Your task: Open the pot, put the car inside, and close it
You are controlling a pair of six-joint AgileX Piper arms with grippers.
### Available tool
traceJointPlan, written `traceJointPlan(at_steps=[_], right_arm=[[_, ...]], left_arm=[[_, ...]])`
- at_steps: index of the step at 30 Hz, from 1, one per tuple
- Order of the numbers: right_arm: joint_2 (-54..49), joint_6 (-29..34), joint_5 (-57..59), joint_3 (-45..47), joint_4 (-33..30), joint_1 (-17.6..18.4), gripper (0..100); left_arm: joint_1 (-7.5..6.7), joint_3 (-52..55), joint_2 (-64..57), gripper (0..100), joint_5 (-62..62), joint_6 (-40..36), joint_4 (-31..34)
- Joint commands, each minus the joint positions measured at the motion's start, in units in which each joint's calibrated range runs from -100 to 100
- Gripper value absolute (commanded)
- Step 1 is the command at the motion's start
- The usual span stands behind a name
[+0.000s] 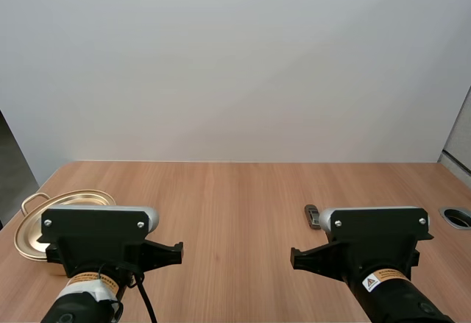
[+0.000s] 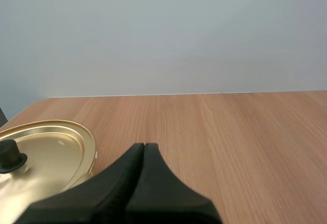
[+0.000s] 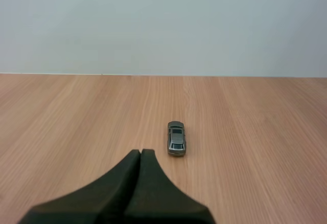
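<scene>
One small grey car stands on its wheels on the tabletop, lengthwise to the right arm and touching nothing. In the high view it peeks out just past that arm's inner edge, in the right half of the wood. Near it, a little short of it and slightly to one side, sits the right tool, its two black fingers pressed together into one dark wedge with nothing between them. Well apart from the car, at the tabletop's left edge, is the golden pot with its lid on, a black knob at the lid's middle and a loop handle at the rim. The left arm covers part of the pot in the high view. The left tool hangs just beside the lid's rim, fingers likewise closed together on nothing, clear of the lid.
</scene>
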Motion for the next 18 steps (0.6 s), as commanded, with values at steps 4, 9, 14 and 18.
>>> traceJointPlan(at_steps=[4, 9, 14, 18], right_arm=[[0.00, -0.21, -8.54, -2.77, -8.26, 0.02, 0], [0.00, -0.21, -11.43, -14.98, -20.38, 0.02, 0], [0.00, 0.99, -0.84, -27.59, -12.91, 0.29, 0], [0.00, 4.76, 13.21, -33.37, -3.30, 0.29, 0]], left_arm=[[-0.02, -5.76, 0.00, 0, 0.05, 1.05, 4.00], [-0.02, -22.04, 0.00, 0, 7.88, 0.75, 10.04], [-0.02, -36.95, 0.00, 0, 21.94, 0.63, 9.08], [-0.02, -42.44, 0.00, 0, 18.30, 3.30, 11.21]])
